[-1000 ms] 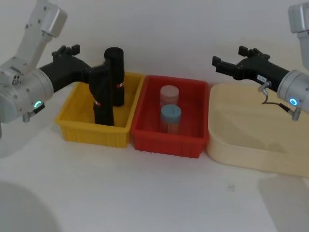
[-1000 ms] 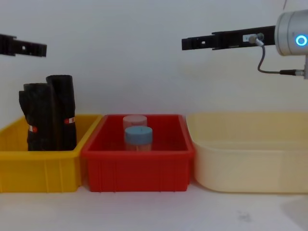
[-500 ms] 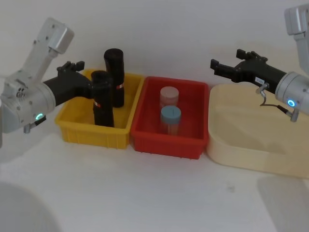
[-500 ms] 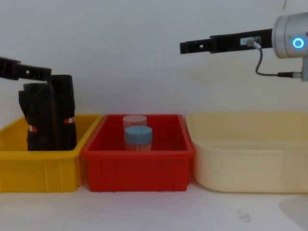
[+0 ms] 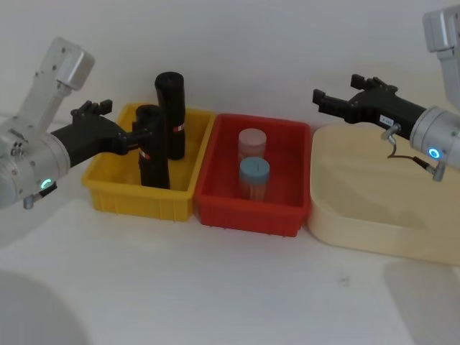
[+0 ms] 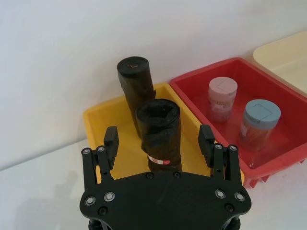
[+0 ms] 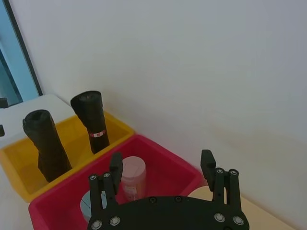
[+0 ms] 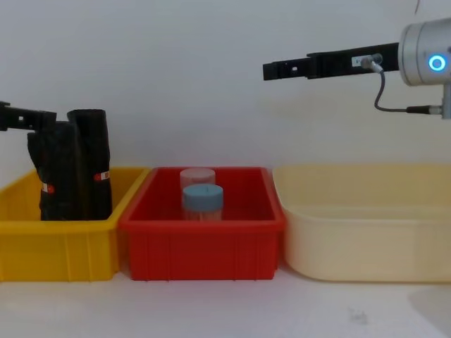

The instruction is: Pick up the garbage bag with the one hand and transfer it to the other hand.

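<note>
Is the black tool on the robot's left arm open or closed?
Open. The left tool has its fingers wide apart in the left wrist view, flanking the nearer garbage bag roll with gaps either side.

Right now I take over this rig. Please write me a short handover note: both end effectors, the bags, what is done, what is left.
Left end effector: open, level with the upper part of the front roll, one finger on each side of it; no grip yet.
Right end effector: open, held high on the right side.
Front roll and back roll both stand upright in the yellow bin.
Done: nothing grasped.
Left: close on the front roll, lift it, pass it to the right end effector.
</note>
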Controlling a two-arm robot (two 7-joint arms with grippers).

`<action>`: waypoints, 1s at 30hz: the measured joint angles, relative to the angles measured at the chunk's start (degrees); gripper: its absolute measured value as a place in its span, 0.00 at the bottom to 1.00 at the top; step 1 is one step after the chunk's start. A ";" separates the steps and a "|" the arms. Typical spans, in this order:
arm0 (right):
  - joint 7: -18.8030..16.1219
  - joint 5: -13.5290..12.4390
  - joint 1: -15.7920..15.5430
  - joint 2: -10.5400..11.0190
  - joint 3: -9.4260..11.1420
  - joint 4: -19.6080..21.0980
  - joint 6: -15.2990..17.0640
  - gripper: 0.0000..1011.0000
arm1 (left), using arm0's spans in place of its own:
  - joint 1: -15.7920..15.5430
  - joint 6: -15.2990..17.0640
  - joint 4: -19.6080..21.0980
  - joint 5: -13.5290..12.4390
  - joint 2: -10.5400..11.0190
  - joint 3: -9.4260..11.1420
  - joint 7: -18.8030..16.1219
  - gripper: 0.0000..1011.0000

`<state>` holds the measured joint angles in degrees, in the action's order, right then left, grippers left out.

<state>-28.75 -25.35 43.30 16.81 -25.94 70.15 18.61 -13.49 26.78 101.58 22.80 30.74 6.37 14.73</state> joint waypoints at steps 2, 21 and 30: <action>0.01 -0.03 0.02 0.05 -0.04 -0.09 -0.04 0.99 | 0.10 -0.26 -0.28 0.25 -0.09 -0.05 0.27 0.99; 0.73 -0.38 0.39 0.38 -0.74 -1.76 -1.27 0.99 | -2.77 -4.42 -8.58 1.52 -3.40 2.65 2.02 0.99; 1.15 -0.44 0.92 0.41 -1.03 -2.99 -2.06 0.99 | -4.79 -5.89 -11.84 1.85 -4.65 4.03 2.29 0.99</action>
<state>-27.60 -25.78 44.23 17.22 -26.96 67.16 16.55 -18.29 20.89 89.75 24.65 26.08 10.40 17.03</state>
